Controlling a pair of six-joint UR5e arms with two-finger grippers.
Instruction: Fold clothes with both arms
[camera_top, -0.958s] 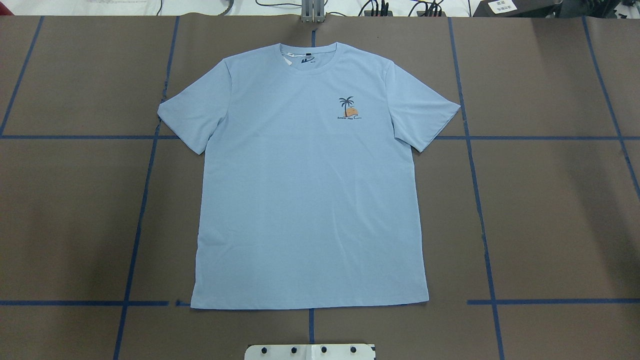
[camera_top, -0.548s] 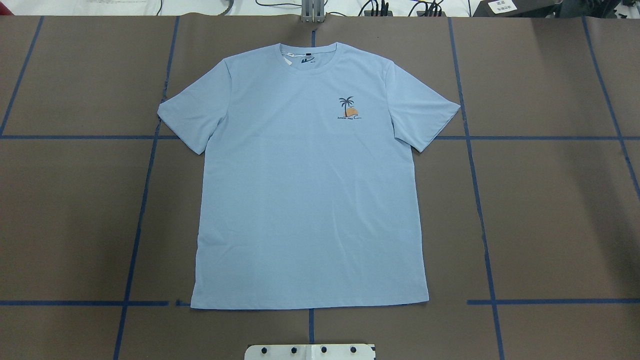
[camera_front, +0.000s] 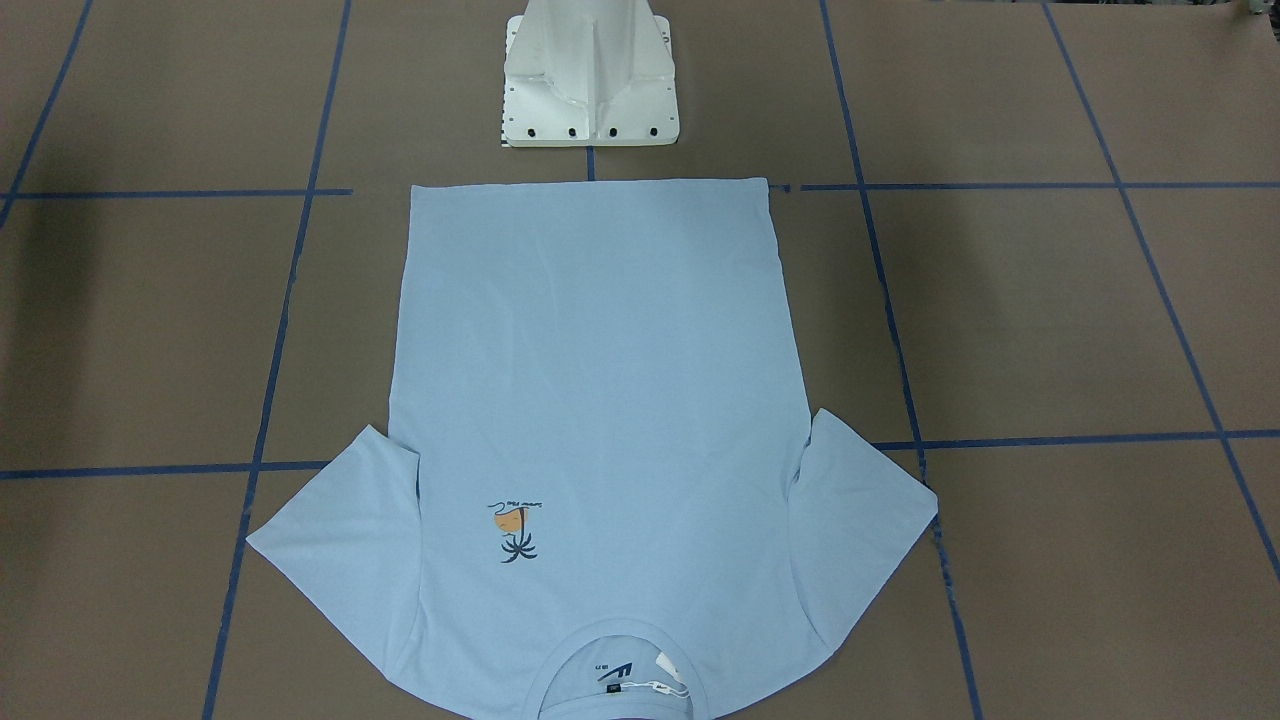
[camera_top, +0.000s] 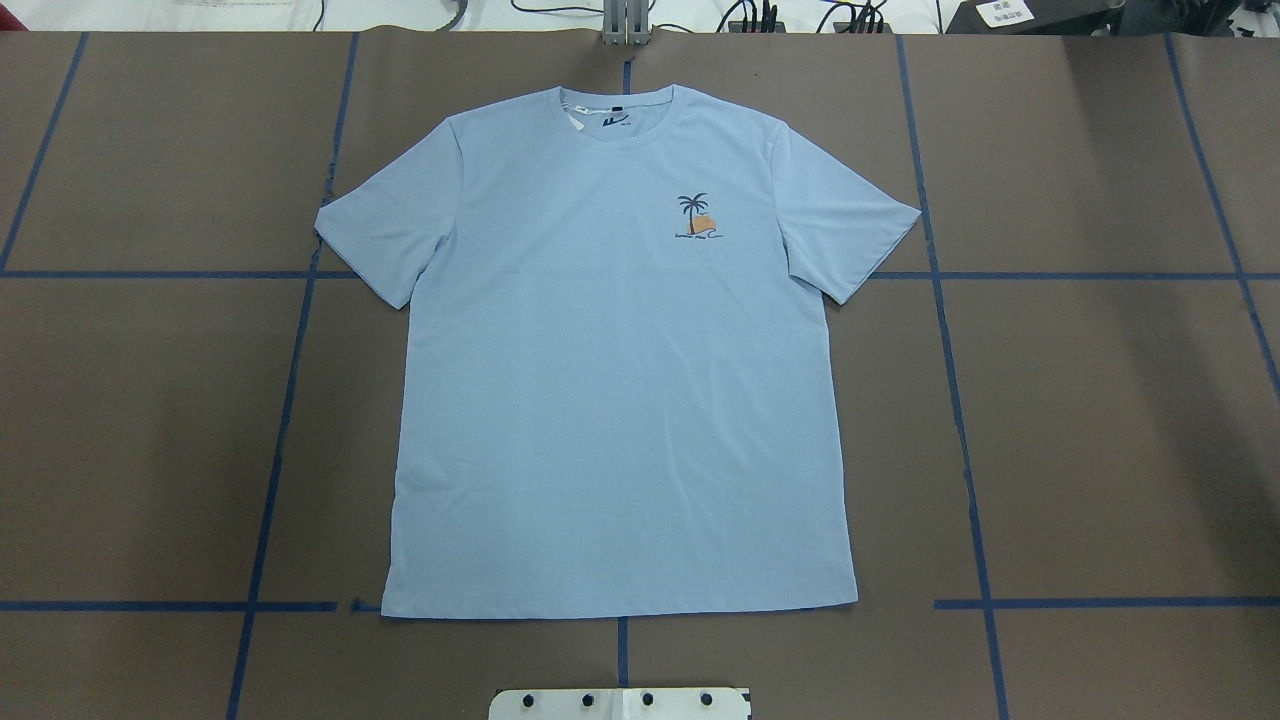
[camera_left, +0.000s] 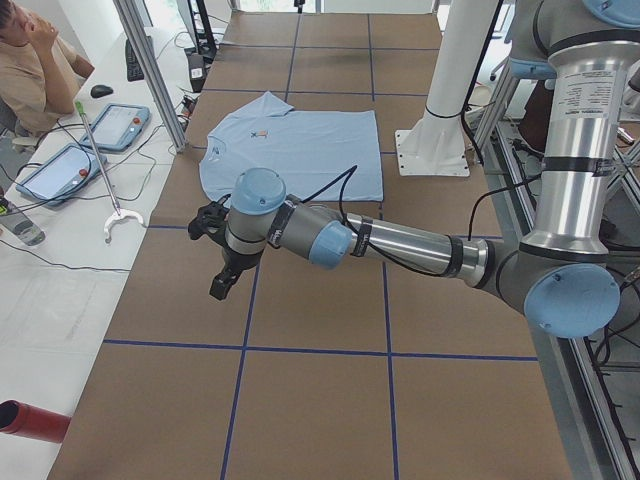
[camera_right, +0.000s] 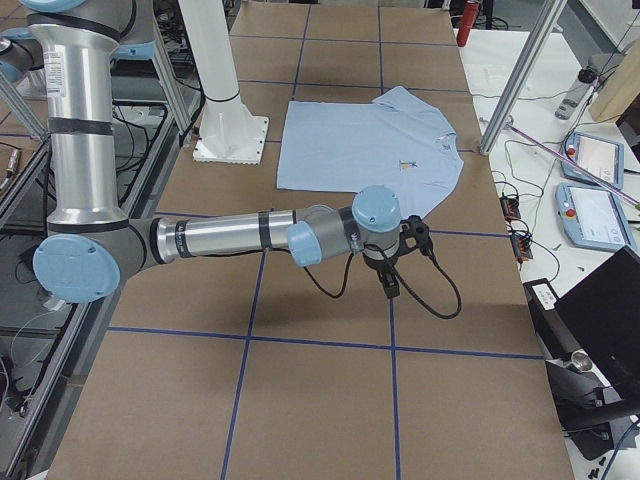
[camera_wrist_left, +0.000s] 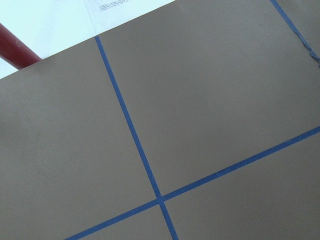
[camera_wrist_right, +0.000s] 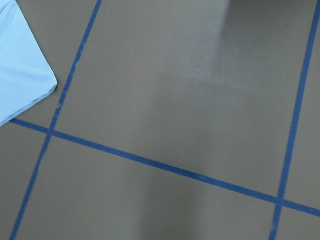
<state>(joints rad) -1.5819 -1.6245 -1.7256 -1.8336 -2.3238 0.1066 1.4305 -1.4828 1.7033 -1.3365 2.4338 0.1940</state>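
The clothes, one light blue T-shirt (camera_top: 620, 400), lie flat and face up on the brown table, collar away from the robot's base, palm-tree print (camera_top: 697, 217) on the chest. The shirt also shows in the front-facing view (camera_front: 590, 360) and both side views (camera_left: 300, 150) (camera_right: 360, 140). My left gripper (camera_left: 218, 288) hovers over bare table well to the shirt's left. My right gripper (camera_right: 390, 287) hovers over bare table to the shirt's right, and its wrist view catches a sleeve corner (camera_wrist_right: 22, 85). Whether either gripper is open or shut, I cannot tell.
The white pedestal base (camera_front: 590, 90) stands just behind the shirt's hem. Blue tape lines (camera_top: 960, 420) grid the brown table cover. A person (camera_left: 35, 60) sits beyond the far edge by two tablets (camera_left: 60, 170). A red cylinder (camera_left: 30, 420) lies off the table's left end.
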